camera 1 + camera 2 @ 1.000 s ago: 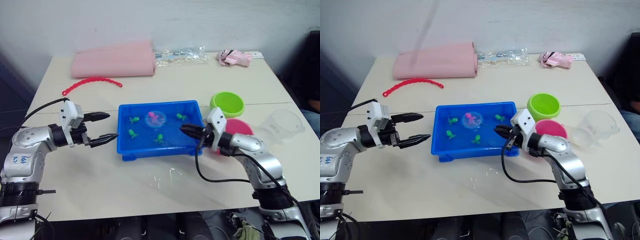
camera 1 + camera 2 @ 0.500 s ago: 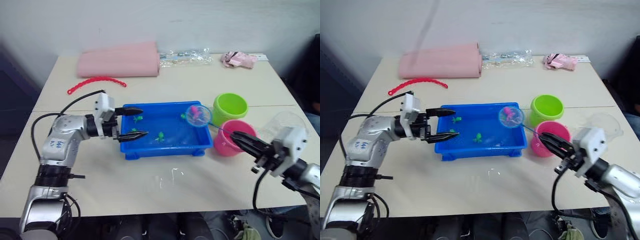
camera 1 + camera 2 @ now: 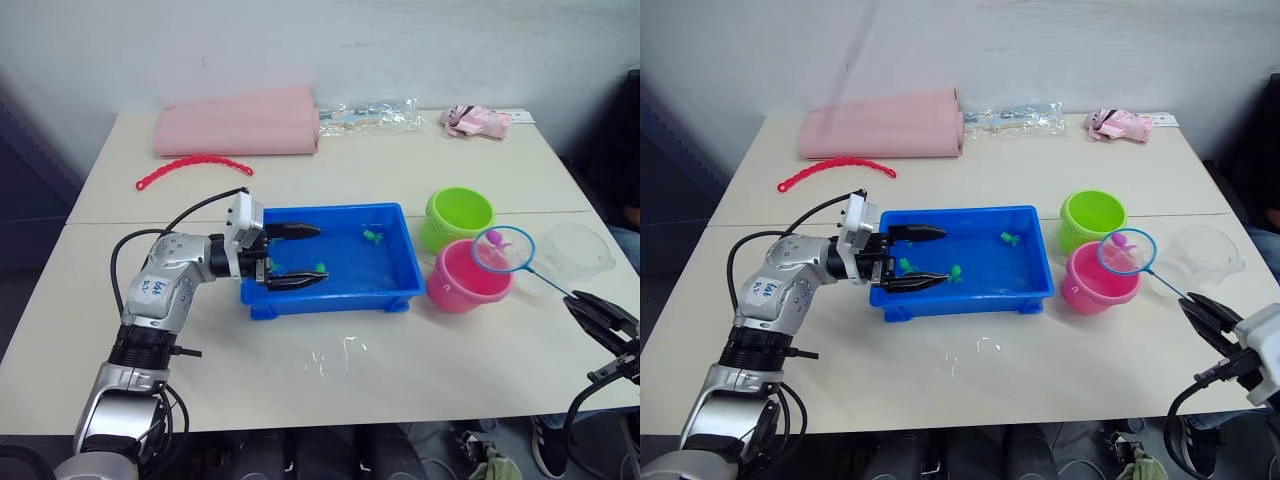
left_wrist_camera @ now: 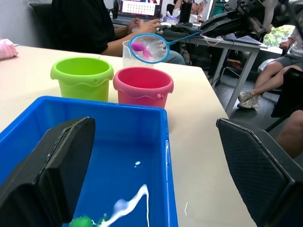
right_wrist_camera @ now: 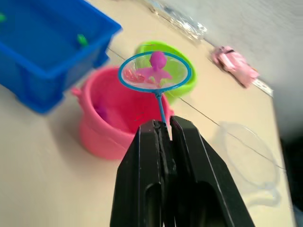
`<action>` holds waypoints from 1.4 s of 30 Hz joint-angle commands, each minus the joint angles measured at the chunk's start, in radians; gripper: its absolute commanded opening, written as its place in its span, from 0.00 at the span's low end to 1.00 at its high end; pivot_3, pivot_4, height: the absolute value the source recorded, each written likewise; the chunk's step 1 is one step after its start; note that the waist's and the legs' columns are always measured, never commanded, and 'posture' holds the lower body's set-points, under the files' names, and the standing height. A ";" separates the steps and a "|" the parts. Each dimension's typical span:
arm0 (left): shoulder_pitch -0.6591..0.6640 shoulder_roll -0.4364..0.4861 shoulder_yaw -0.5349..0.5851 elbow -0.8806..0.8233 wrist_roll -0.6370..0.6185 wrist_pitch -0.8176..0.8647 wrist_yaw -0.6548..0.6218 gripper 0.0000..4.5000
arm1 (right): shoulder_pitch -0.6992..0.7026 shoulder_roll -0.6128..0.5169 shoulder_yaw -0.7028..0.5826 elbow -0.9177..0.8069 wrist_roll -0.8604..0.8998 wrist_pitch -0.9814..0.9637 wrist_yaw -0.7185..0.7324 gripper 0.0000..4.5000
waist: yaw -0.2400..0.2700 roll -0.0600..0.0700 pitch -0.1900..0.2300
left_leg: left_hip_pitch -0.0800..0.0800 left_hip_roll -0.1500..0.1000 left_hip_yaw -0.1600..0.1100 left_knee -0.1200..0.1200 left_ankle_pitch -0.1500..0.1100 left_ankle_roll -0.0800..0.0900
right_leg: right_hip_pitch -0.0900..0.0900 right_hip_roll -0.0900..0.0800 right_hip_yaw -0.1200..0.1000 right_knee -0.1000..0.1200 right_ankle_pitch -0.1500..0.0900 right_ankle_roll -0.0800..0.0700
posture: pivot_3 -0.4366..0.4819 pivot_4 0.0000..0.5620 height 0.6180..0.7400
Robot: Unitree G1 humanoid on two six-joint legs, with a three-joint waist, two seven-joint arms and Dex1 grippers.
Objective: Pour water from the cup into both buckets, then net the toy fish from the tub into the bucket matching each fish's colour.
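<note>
Since half a second ago, the net [image 3: 1127, 251] has gone from above the right end of the tub [image 3: 962, 262] to above the pink bucket [image 3: 1097, 285], and the left gripper [image 3: 923, 257] has reached further in over the tub. Now the right gripper [image 5: 163, 137] has its two fingers pressed together on the thin handle of the net, and the blue hoop hangs over the pink bucket with a pink fish [image 5: 156, 66] lying in the mesh. Just behind the pink bucket stands the green bucket [image 3: 1091, 217], and the clear cup [image 3: 1198, 255] sits on the table [image 3: 940, 370] to the right of both. The left gripper has its fingers spread apart, holding nothing, above the water at the left part of the tub. Small green fish [image 3: 1010, 239] are in the tub.
</note>
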 commanded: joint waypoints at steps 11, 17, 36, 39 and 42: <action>0.010 0.008 0.022 -0.031 0.000 -0.017 0.010 0.99 | -0.049 -0.182 0.041 0.289 -0.487 -0.669 -0.142 0.00 | -0.001 0.000 0.000 | 0.001 0.000 -0.001 0.000 0.000 -0.001 | 0.002 0.000 -0.001 -0.002 0.000 0.000 | 0.48 0.27 1.00; 0.030 -0.003 0.034 -0.061 -0.025 -0.003 0.027 0.99 | -0.087 -0.215 0.059 0.306 -0.589 -0.727 -0.233 0.00 | -0.001 0.000 0.000 | 0.001 0.000 -0.002 0.000 0.001 -0.001 | 0.003 0.000 -0.001 -0.003 0.000 0.000 | 0.48 0.27 1.00; 0.097 0.086 0.141 -0.065 -0.015 -0.011 0.060 0.99 | -0.345 -0.333 0.423 -0.113 0.545 0.442 -0.382 0.00 | -0.004 0.001 0.000 | 0.003 0.001 -0.006 0.000 0.000 0.000 | 0.007 -0.002 -0.003 -0.004 0.000 0.000 | 0.48 0.27 1.00; 0.121 0.110 0.162 -0.089 -0.016 -0.007 0.070 0.99 | -0.504 -0.326 0.516 -0.086 0.694 0.647 -0.522 0.00 | -0.003 0.000 -0.001 | 0.001 0.002 -0.008 0.002 -0.001 0.000 | 0.007 -0.004 -0.003 -0.006 0.001 0.000 | 0.48 0.27 1.00; 0.138 0.123 0.175 -0.113 -0.019 -0.002 0.083 0.99 | -0.644 -0.314 0.575 -0.055 0.806 0.807 -0.627 0.00 | 0.001 0.000 -0.001 | -0.003 0.001 -0.012 0.001 0.000 0.000 | 0.006 -0.005 -0.003 -0.007 0.001 -0.001 | 0.48 0.27 1.00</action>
